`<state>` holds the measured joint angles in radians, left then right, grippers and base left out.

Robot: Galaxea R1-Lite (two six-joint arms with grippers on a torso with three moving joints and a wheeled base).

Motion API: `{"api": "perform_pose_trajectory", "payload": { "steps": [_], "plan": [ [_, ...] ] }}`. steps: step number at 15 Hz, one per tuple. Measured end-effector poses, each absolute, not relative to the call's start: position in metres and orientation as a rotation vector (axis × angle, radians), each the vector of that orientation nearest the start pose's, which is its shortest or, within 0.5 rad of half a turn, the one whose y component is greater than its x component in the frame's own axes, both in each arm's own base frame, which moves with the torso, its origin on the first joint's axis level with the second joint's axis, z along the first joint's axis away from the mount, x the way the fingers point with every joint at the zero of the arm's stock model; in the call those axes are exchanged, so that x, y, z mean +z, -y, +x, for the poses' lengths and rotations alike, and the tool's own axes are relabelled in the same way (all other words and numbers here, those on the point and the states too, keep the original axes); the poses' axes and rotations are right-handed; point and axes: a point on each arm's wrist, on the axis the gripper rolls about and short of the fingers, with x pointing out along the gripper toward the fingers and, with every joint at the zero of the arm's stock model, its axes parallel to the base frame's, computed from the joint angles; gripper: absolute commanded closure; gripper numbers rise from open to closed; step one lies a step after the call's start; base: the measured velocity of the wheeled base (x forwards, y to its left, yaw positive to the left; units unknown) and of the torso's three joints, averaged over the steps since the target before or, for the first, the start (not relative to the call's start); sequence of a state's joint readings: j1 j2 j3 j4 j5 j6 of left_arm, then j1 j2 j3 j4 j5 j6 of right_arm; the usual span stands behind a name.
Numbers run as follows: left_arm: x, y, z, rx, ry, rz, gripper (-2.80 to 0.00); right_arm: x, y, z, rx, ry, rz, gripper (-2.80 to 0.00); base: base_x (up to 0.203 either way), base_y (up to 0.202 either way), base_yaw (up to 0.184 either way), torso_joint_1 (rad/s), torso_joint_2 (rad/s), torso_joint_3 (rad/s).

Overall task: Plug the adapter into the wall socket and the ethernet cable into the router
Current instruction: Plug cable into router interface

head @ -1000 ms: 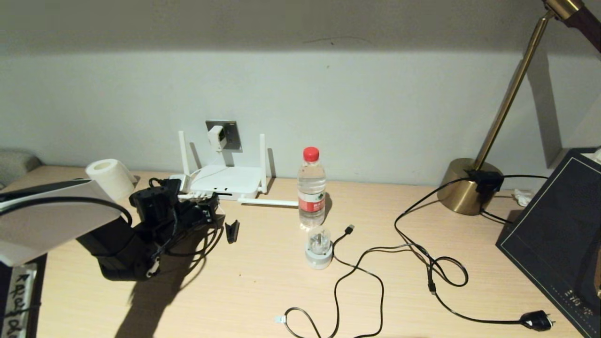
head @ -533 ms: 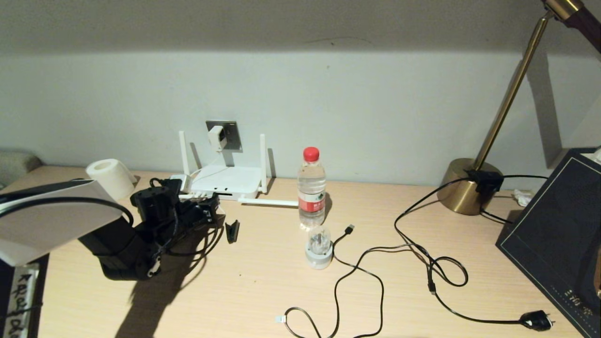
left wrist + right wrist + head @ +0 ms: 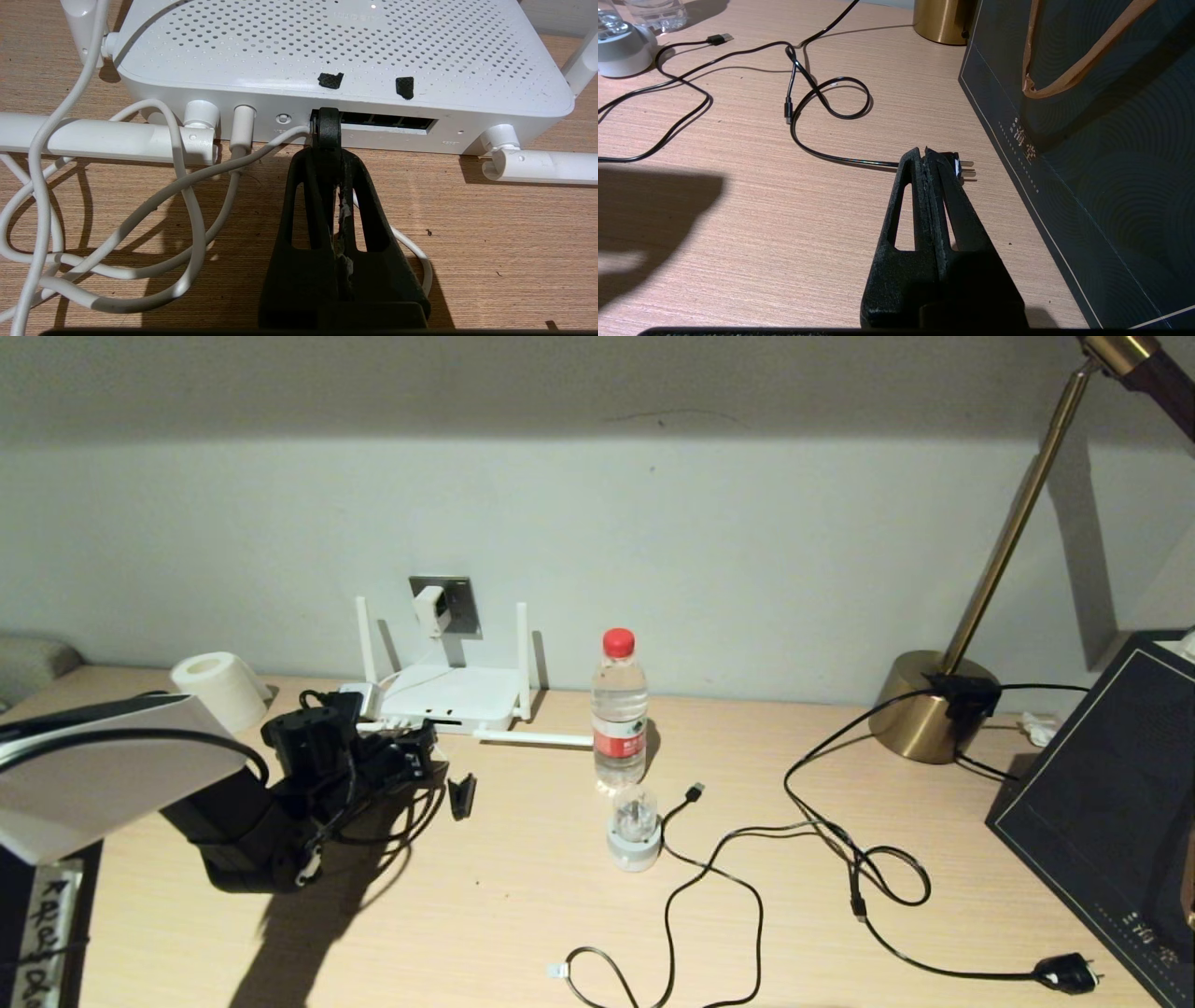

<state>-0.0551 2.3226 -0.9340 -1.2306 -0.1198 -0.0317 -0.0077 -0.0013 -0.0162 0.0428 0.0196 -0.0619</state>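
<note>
The white router lies against the wall under the grey wall socket, with the white adapter plugged in. Its thin white cord loops over the table in front of the router. My left gripper reaches to the router's port edge. The left gripper is shut on the ethernet cable's black disc end, which sits at the left end of the port row. Black cable loops hang by that arm. My right gripper is shut and empty, low over the table, out of the head view.
A water bottle, a clear-domed white gadget, a USB-tipped black cable and a mains-plug cable lie right of the router. A brass lamp base, a dark bag, a paper roll and a small black piece are around.
My left arm has crept very slightly to the right while its gripper stays at the router's ports. Nothing else has moved.
</note>
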Motion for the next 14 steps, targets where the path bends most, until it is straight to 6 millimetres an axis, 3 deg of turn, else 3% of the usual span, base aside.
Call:
{"api": "perform_pose_trajectory", "payload": {
  "steps": [6, 7, 14],
  "plan": [
    [0.0448, 0.0266, 0.4111, -0.174, -0.161, -0.036, 0.00, 0.0756, -0.0006, -0.0242, 0.013, -0.024, -0.062, 0.00, 0.000, 0.000, 0.000, 0.000, 0.00, 0.000],
    [0.0448, 0.0266, 0.4111, -0.174, -0.161, -0.036, -2.80, 0.0756, -0.0006, -0.0242, 0.013, -0.024, -0.062, 0.00, 0.000, 0.000, 0.000, 0.000, 0.00, 0.000],
    [0.0449, 0.0279, 0.4068, -0.173, -0.163, -0.081, -2.80, 0.0756, -0.0006, -0.0242, 0.013, -0.025, -0.062, 0.00, 0.000, 0.000, 0.000, 0.000, 0.00, 0.000]
  ]
}}
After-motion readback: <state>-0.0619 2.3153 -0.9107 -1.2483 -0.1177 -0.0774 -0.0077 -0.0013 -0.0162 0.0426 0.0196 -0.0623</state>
